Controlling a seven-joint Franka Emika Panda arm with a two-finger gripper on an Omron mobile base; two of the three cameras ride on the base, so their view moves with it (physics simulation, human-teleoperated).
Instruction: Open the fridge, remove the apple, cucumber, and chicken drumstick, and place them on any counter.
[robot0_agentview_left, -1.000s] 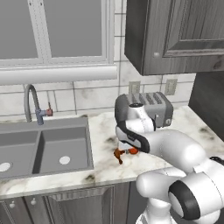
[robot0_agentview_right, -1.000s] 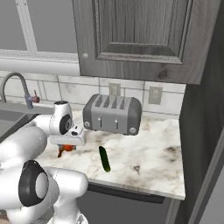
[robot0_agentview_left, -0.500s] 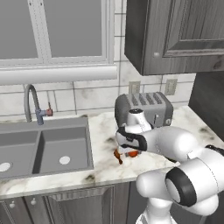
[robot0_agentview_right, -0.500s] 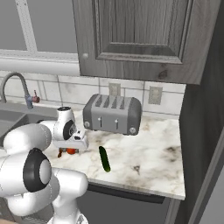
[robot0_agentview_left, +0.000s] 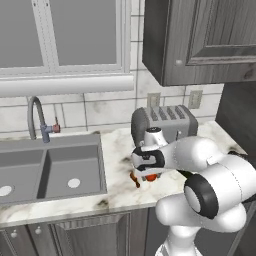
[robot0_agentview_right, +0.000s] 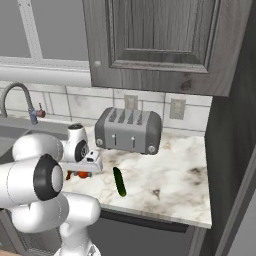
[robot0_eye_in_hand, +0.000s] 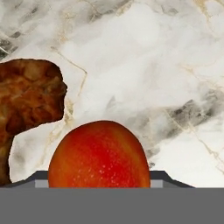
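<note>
Kitchen, counter btwn sink & fridge-side wall: the white arm bends low over the marble top, its gripper pointed down at the worktop right of the sink basin, in front of the toaster. The apple sits directly under the hand; in the hand view it's red-orange, round, resting on the veined counter at the bottom centre, w/ the dark tips just showing at either side of it. Jaws look spread wide abt the apple; whether they're pressing on it or standing clear can't be told from these angles. From the left base view a bit of the apple peeks out red below the wrist. The chicken drumstick lies just beside the apple on the counter, brown & knobbly, thick end up in the hand view; from the left base view it shows as a thin brown piece by the gripper. The cucumber lies apart to the robot's right, dark green, flat on the marble in front of the toaster. Faucet stands behind the sink, under the window. Dark grey wall cabinet hangs above the toaster.
</note>
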